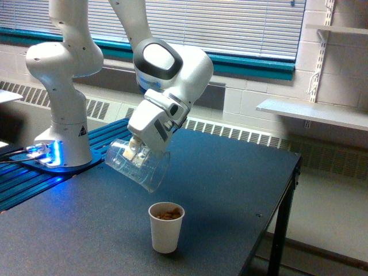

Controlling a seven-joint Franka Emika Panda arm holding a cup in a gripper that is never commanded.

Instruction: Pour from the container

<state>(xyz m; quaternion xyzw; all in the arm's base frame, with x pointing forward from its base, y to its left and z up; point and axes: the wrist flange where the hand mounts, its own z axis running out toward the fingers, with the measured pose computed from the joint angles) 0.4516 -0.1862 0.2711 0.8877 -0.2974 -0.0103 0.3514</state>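
Dark and matte, the bench (230,172) is carrying a white paper cup (166,227) near its front edge, with brown bits showing at the cup's rim. Above and a little toward the exterior view's left of it, the claw (137,153) is gripping the clear cup (139,164), which is hanging tipped, mouth slanting down toward the paper cup and apart from it, looking empty.
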